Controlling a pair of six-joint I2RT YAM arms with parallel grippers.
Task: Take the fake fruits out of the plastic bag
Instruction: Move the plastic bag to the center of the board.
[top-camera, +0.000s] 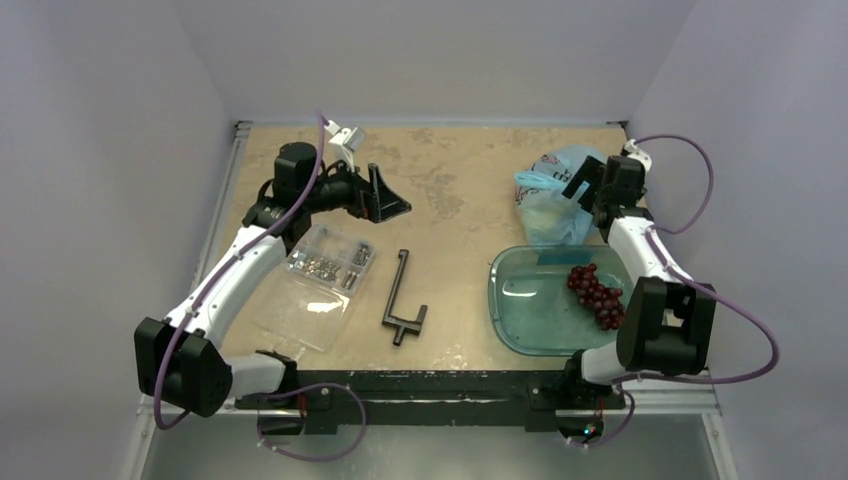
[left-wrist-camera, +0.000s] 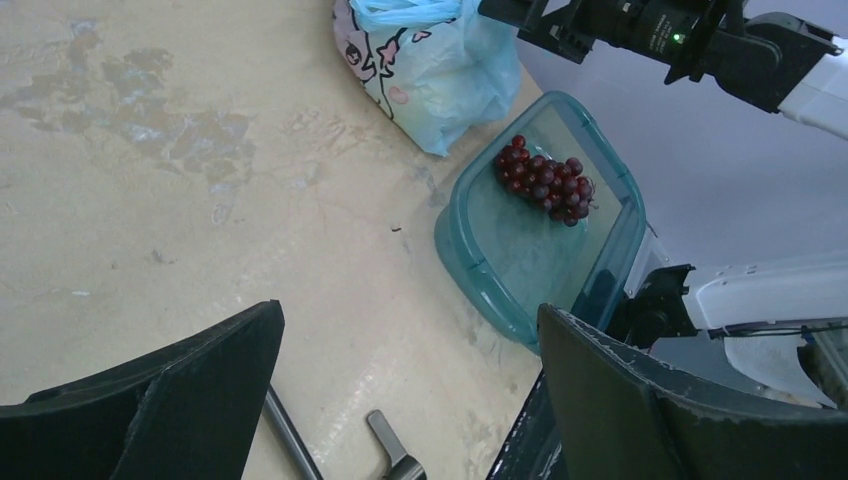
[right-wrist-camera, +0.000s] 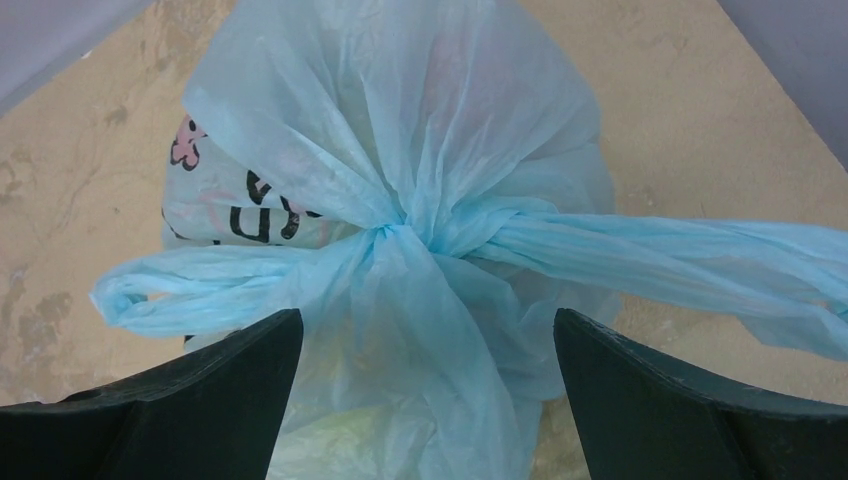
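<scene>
The light-blue plastic bag (top-camera: 549, 200) stands at the back right of the table, its handles tied in a knot (right-wrist-camera: 395, 235). It also shows in the left wrist view (left-wrist-camera: 430, 60). A yellowish-green shape shows faintly through its lower part (right-wrist-camera: 330, 440); the other fruits inside are hidden. A dark red grape bunch (top-camera: 596, 294) lies in the teal tray (top-camera: 520, 320), also seen in the left wrist view (left-wrist-camera: 545, 180). My right gripper (top-camera: 588, 182) is open just above the bag, jaws either side of the knot. My left gripper (top-camera: 390, 200) is open and empty at the back left.
A clear plastic box of metal screws (top-camera: 318, 280) lies at the left. A black metal tool (top-camera: 402, 298) lies mid-table, its end visible in the left wrist view (left-wrist-camera: 395, 455). The back wall is close behind the plastic bag.
</scene>
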